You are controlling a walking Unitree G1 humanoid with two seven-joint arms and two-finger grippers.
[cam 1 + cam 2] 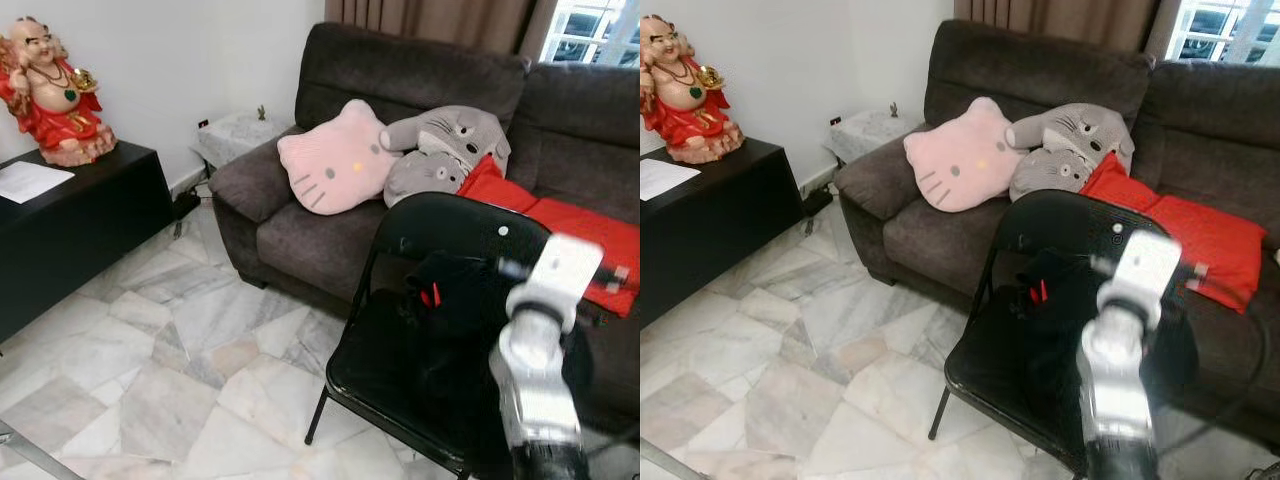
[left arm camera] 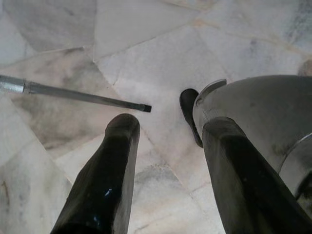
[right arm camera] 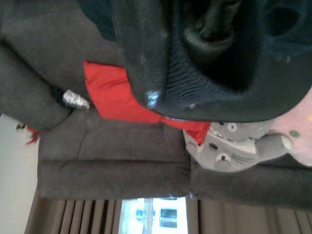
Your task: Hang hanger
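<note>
A dark plush sofa filled the back, carrying a pink cat-face cushion, a grey stuffed toy and a red cushion; before it stood a glossy black folding chair on the marble-tile floor. The right gripper reached over the chair, fingers pressed into dark knit clothing, whether clamped I could not tell; no hanger could be made out; the left gripper hung over the floor, fingers apart, holding nothing.

Chair before sofa

No writing can be read anywhere (the white paper on the black cabinet looks blank)
</note>
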